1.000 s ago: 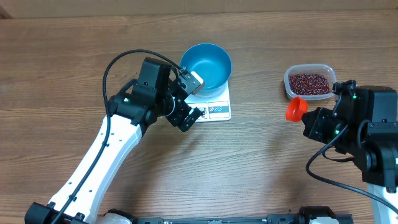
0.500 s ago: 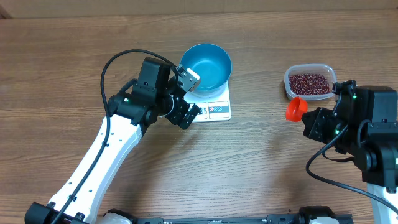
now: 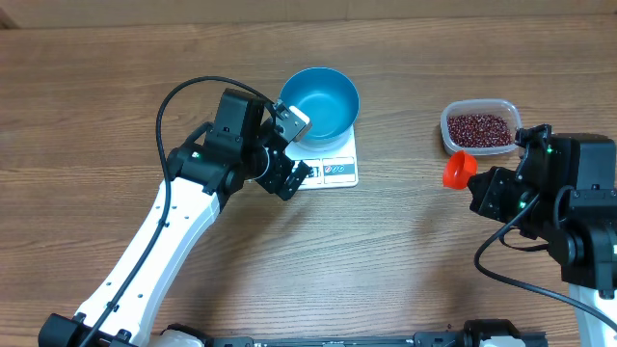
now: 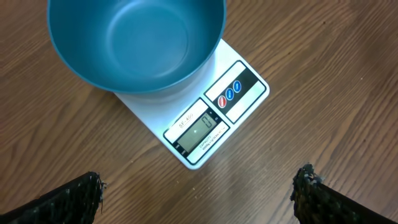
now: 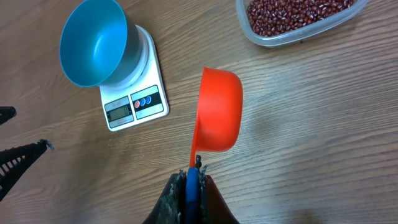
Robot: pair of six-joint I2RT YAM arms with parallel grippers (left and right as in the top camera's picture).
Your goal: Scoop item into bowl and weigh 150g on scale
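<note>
Right fingers (image 5: 169, 202) on scoop (image 5: 219, 111) handle, close-up

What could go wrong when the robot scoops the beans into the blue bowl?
The right gripper pinches only the thin handle end of the orange scoop, so a full scoop might twist and spill beans before reaching the blue bowl. The open left gripper hangs right by the scale; a bump could shift the bowl or spoil the weight.
</note>
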